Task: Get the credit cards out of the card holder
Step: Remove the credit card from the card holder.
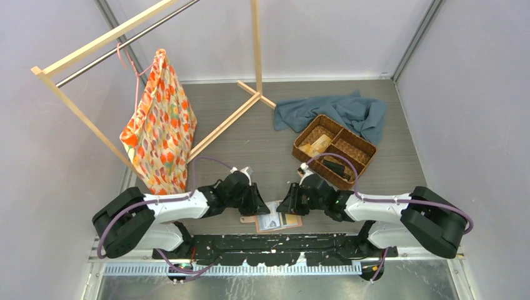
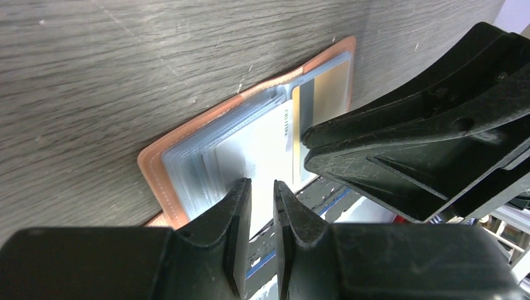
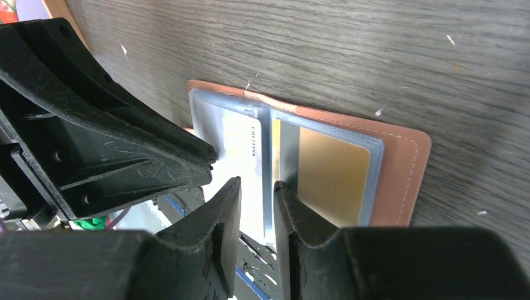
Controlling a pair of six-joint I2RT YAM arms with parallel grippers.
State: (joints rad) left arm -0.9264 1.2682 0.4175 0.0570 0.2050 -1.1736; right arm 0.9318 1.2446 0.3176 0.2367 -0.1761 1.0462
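The salmon-pink card holder (image 1: 278, 221) lies open at the table's near edge, between both grippers. Its clear sleeves hold cards. A white card (image 2: 256, 150) sits in the left half and a gold card (image 2: 331, 84) in the right half. My left gripper (image 2: 262, 182) stands over the white card's near edge, jaws a narrow gap apart, gripping nothing that I can see. My right gripper (image 3: 257, 181) stands over the holder's (image 3: 406, 169) centre fold, between the white card (image 3: 240, 144) and the gold card (image 3: 328, 175), also a narrow gap apart. The two grippers (image 1: 261, 209) (image 1: 286, 206) nearly touch.
A brown woven basket (image 1: 334, 150) with small items stands behind the right arm, with a blue cloth (image 1: 350, 111) behind it. A wooden rack (image 1: 206, 134) with an orange patterned bag (image 1: 159, 125) stands at the back left. The holder lies just short of the table's near edge.
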